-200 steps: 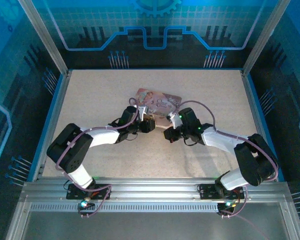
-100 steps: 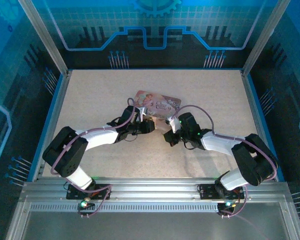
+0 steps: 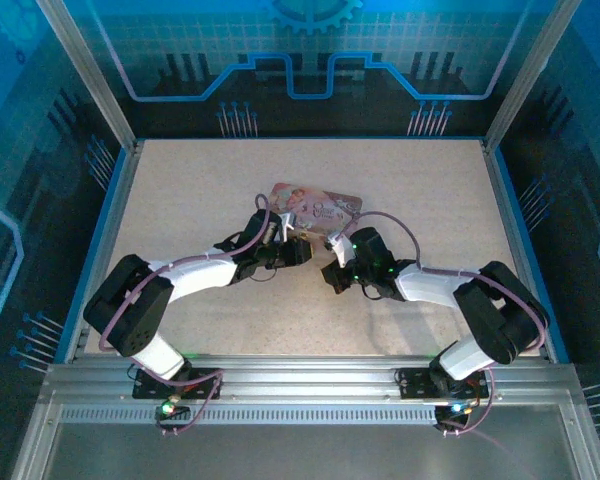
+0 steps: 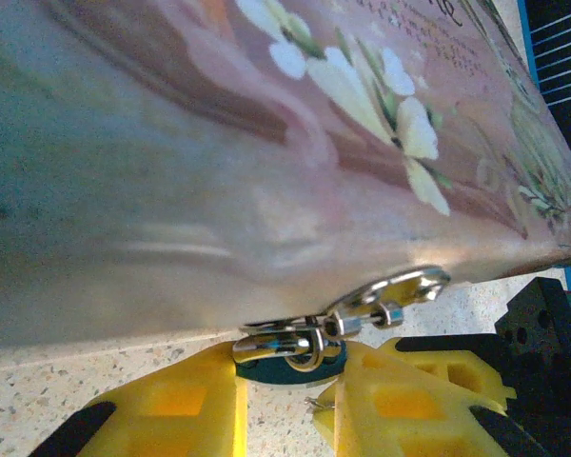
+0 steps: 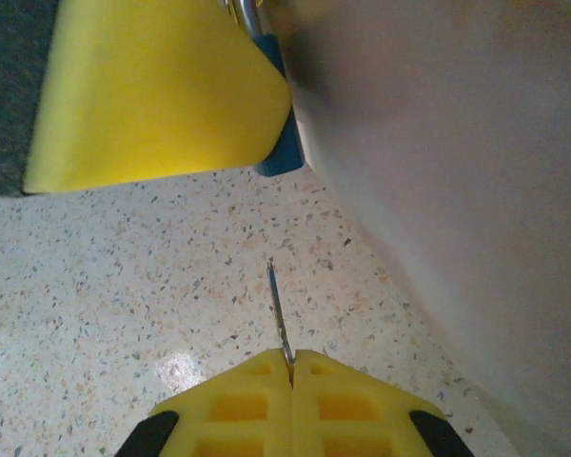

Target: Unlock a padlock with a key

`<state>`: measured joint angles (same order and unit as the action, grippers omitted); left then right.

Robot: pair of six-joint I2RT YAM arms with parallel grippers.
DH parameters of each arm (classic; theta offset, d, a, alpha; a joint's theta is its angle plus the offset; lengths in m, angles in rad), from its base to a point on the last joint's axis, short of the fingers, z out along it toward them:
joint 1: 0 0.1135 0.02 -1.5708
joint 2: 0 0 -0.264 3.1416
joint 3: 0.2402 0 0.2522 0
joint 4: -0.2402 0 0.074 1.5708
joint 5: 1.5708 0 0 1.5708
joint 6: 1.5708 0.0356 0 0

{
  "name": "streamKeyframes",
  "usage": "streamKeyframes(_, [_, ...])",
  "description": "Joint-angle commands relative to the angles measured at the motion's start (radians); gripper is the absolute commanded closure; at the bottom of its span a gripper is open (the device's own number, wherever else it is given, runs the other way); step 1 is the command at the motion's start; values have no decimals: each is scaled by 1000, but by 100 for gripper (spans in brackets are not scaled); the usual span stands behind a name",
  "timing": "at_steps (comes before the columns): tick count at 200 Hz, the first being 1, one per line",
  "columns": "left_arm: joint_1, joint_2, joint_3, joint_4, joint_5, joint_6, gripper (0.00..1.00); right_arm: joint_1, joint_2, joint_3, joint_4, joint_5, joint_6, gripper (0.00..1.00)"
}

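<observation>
The thin grey metal key (image 5: 277,309), pinched in the right fingers (image 5: 243,395), is best aligned squarely with the small dark padlock (image 4: 287,369) clamped between the left fingers (image 4: 176,400).

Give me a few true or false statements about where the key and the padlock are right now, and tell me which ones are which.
1. The right gripper pinches the key, with the blade sticking out past its fingertips. True.
2. The key is already inside the padlock. False: its tip is apart from the padlock, over bare table.
3. The padlock sits between the fingers of the left gripper. True.
4. The padlock lies loose, far from the tin. False: its shackle is at the metal hasp on the tin's edge.
</observation>
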<state>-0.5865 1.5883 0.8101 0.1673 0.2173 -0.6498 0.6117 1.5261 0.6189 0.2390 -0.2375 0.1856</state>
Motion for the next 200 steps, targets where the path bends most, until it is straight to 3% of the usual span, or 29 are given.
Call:
streamKeyframes(1, [-12,-33,40,20,26,-6,75,18,18,18,52,23,-3,100])
streamKeyframes(200, [-13,-39,34,23,26,-4,75,20,36,1,198,32,54,100])
